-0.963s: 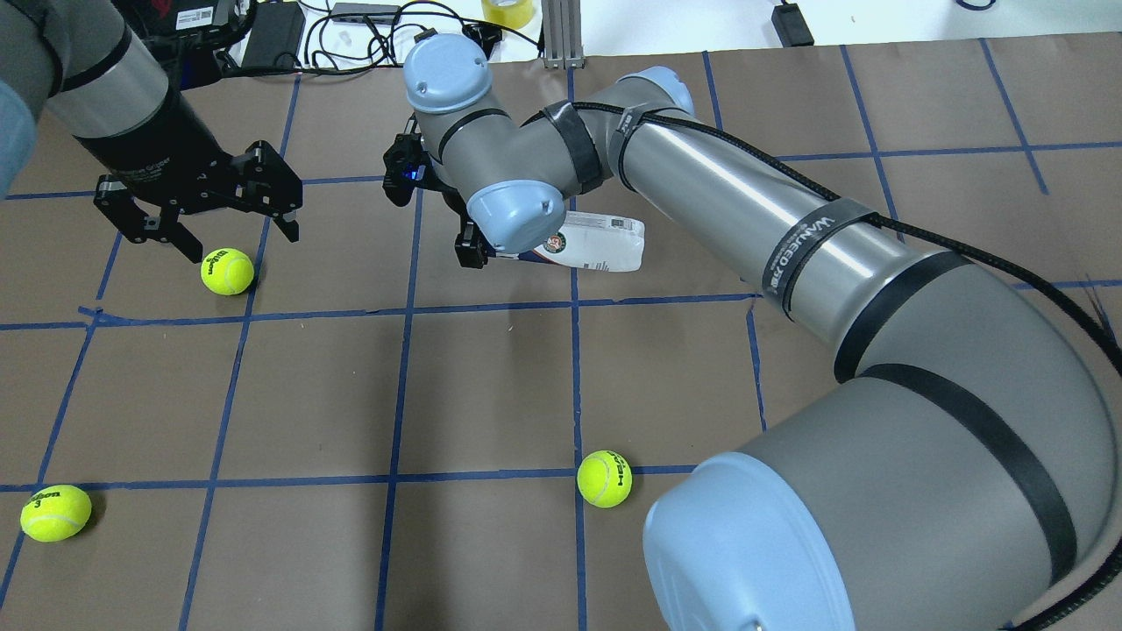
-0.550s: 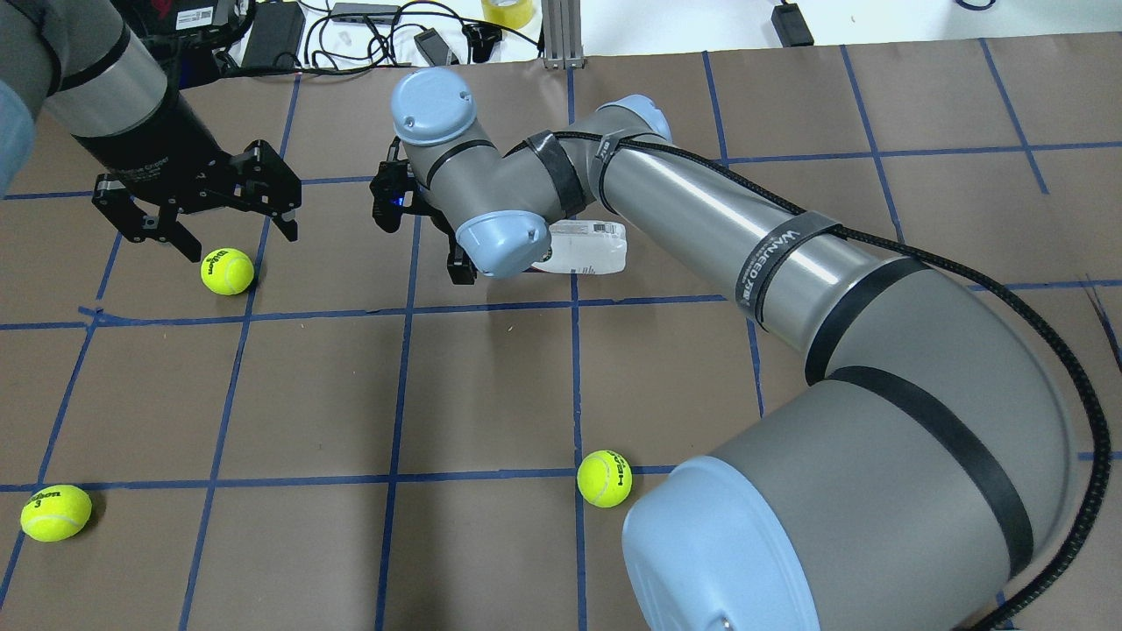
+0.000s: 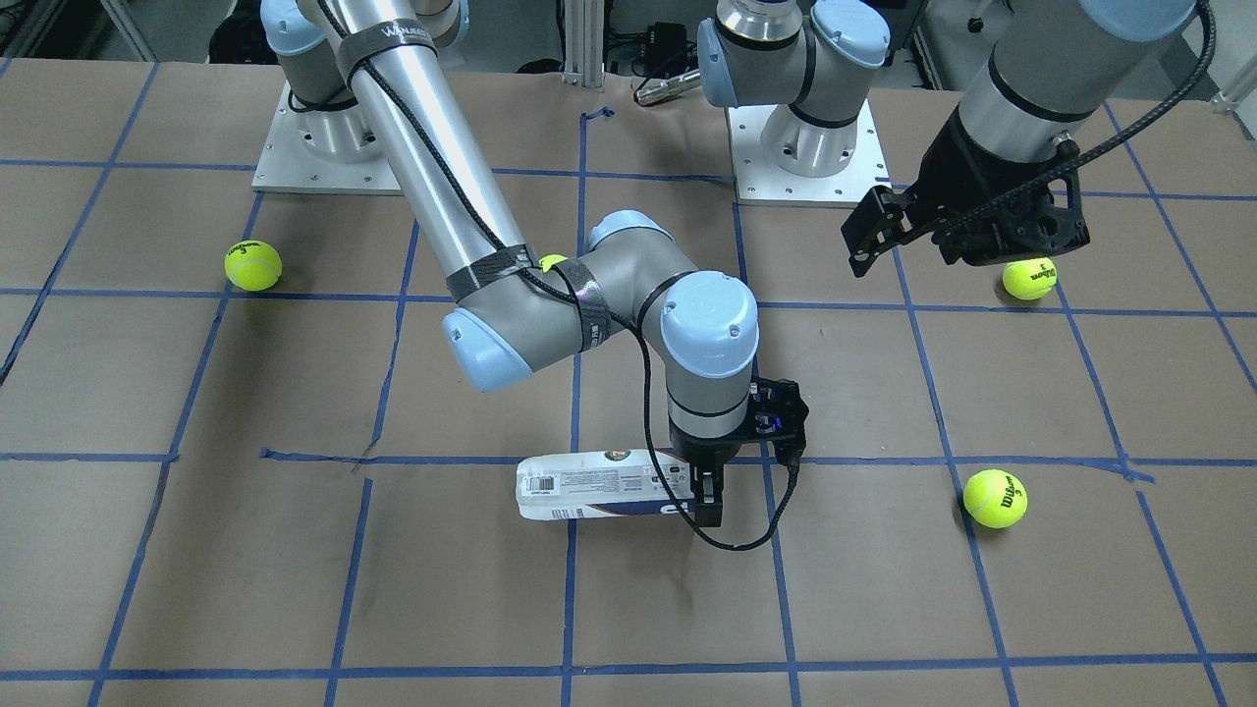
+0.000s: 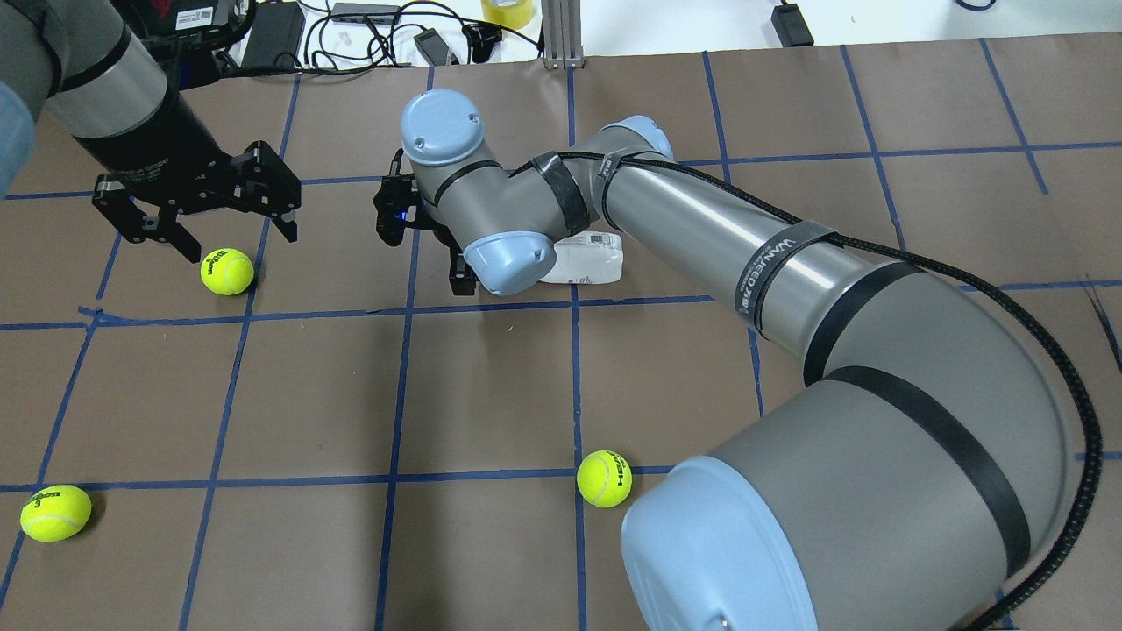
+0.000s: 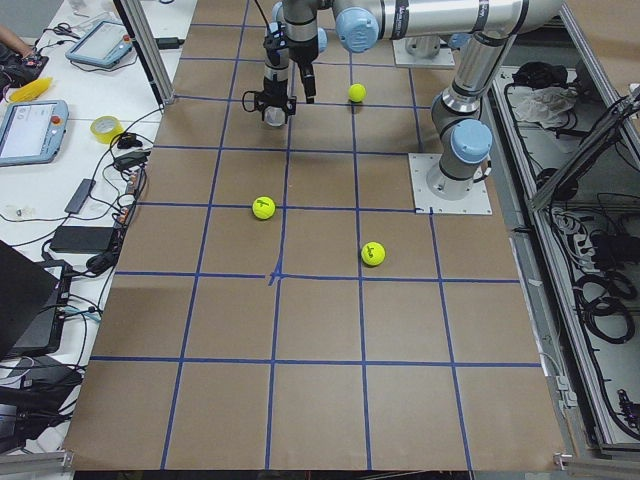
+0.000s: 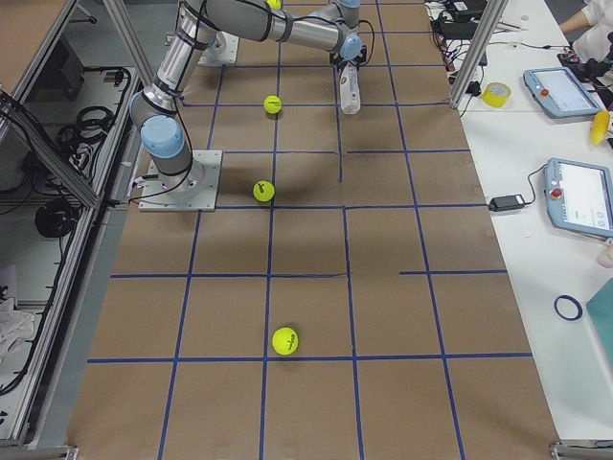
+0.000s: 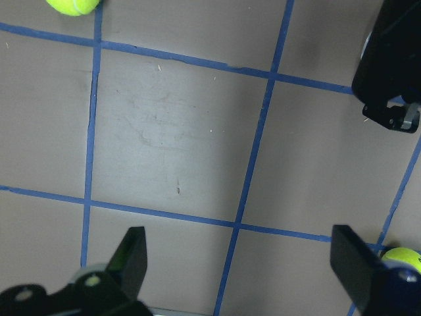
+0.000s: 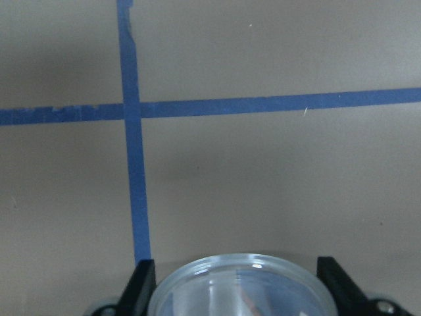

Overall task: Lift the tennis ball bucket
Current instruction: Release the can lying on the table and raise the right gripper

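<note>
The tennis ball bucket (image 3: 599, 484) is a clear tube with a white and navy label. It lies level, low over the brown table, and I cannot tell whether it touches. My right gripper (image 3: 709, 496) points down and is around the tube's end. In the right wrist view the tube's round rim (image 8: 237, 283) sits between the two fingers (image 8: 139, 286). In the overhead view my right wrist hides most of the tube (image 4: 592, 259). My left gripper (image 4: 206, 232) hangs open and empty well above the table, far from the tube.
Several yellow-green tennis balls lie loose: one (image 4: 227, 271) near my left gripper, one (image 4: 55, 512) at the near left, one (image 4: 604, 478) near the middle, one (image 3: 252, 265) on the robot's right. Cables and boxes (image 4: 272, 35) line the far edge.
My right wrist has shifted and looks smaller, as if lower. The tube has levelled out and more of it is hidden under the wrist. My left arm has not moved.
</note>
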Robot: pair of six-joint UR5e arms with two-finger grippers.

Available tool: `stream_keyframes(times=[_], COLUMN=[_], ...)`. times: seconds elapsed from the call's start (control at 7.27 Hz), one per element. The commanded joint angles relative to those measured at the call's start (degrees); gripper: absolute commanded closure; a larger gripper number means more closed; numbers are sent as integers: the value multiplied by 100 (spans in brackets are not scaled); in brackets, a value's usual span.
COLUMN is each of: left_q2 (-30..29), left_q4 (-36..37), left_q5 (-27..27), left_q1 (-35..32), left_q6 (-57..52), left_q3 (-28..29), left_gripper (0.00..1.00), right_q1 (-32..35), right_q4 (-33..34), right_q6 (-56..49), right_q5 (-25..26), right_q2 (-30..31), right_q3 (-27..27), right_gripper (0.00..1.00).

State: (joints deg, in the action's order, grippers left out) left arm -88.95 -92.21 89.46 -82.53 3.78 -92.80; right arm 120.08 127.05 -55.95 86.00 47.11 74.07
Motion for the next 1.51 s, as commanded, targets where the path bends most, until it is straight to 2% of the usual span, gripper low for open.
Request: stream_keyframes(times=[0.0, 0.28, 0.41, 0.55, 0.83, 0.96, 1.1, 1.24, 1.38], left_q2=[-17, -26, -61, -166, -394, -587, -771, -1034, -1263], left_q4=[1, 19, 115, 263, 561, 1190, 1344, 2129, 2468], left_q5=[27, 19, 19, -7, -112, -731, -1398, -1875, -2175], left_q1=[-9, -9, 17, 61, 79, 27, 26, 18, 18], left_q6=[0, -61, -70, -79, -44, 0, -44, 34, -52], left_q3=[-2, 24, 59, -1, -1, -89, -220, -404, -606], left_gripper=[0, 0, 0, 0, 0, 0, 0, 0, 0], right_q1=[-141, -404, -824, -1237, -2159, -2381, -2418, -2410, -2419], right_q4=[22, -65, -275, -677, -1530, -2012, -2766, -3287, -3901], right_q6=[232, 470, 444, 488, 497, 741, 1570, 2170, 2619], right_q5=[-66, -318, -546, -949, -962, -936, -901, -552, 78], right_q2=[148, 350, 595, 910, 1439, 1885, 2429, 3017, 3484], right_q3=[-50, -76, -51, -50, 11, 29, 37, 46, 46], right_gripper=[0, 0, 0, 0, 0, 0, 0, 0, 0])
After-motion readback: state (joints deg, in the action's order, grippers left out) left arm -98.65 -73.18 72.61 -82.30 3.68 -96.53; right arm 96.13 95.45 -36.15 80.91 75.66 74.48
